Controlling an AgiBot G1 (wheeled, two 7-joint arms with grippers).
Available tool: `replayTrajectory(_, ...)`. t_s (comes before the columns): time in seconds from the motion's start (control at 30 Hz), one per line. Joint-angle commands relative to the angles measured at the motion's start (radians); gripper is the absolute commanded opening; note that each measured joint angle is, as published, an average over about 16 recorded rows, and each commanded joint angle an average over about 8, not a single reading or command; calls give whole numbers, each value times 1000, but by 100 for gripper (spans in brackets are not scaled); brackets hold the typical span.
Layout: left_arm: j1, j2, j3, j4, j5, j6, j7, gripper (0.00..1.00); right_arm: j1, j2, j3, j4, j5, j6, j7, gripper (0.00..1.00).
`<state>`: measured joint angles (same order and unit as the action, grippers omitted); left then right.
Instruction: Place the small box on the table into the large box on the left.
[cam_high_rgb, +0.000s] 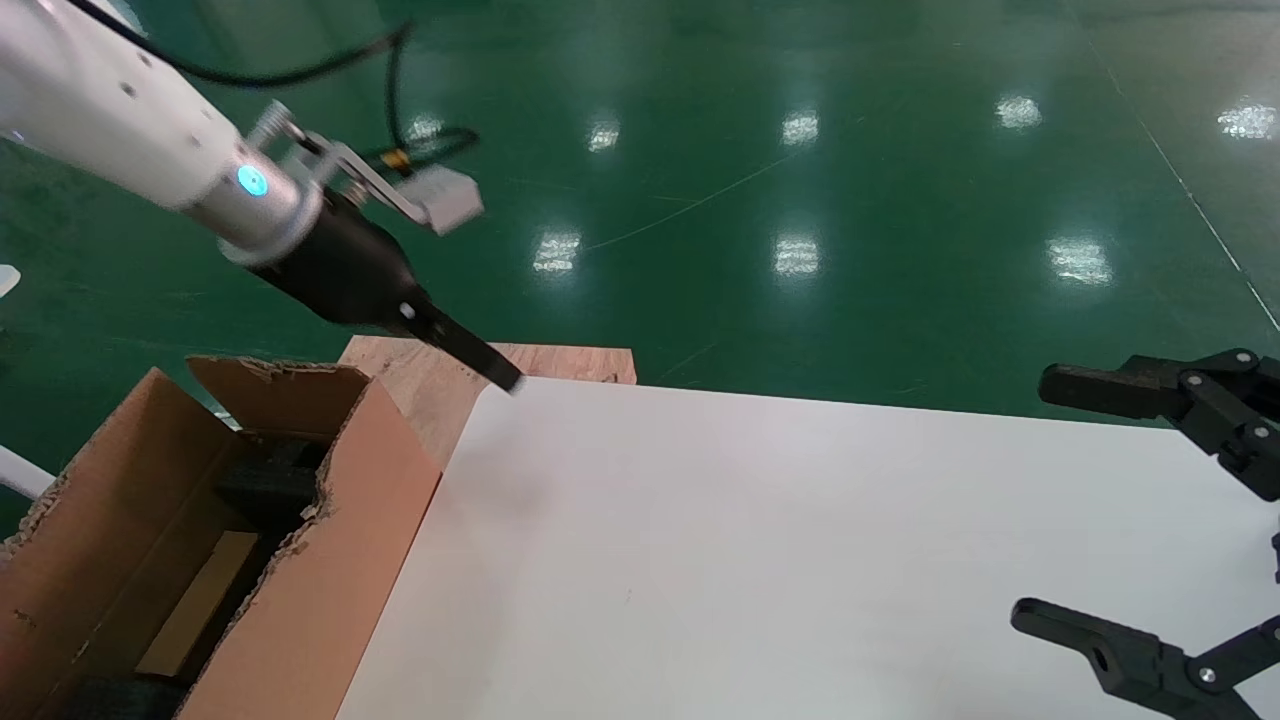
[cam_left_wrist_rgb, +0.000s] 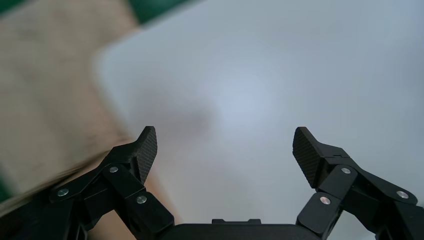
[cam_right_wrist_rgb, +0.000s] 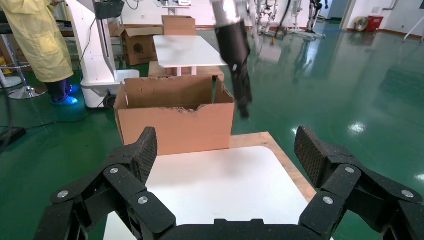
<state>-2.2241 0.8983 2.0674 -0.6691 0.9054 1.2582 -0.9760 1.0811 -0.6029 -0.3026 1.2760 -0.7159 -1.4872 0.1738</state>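
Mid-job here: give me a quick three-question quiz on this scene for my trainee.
1. True or false: the left gripper is shut on something.
2. The large box stands: A) left of the table, B) right of it, C) on top of it.
3. What does the right gripper hold?
Key: 1 false, it is open and empty; 2 A; 3 nothing, it is open.
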Motion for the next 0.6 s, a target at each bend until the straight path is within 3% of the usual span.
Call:
replayTrajectory(0.03,36,-9,-56,-19,-5,7,25,100,0,0,0,0,0,0,0,100)
replayTrajectory(0.6,395,-99,-614,-211,-60,81,271,100,0,0,-1,0,1,0,0,100)
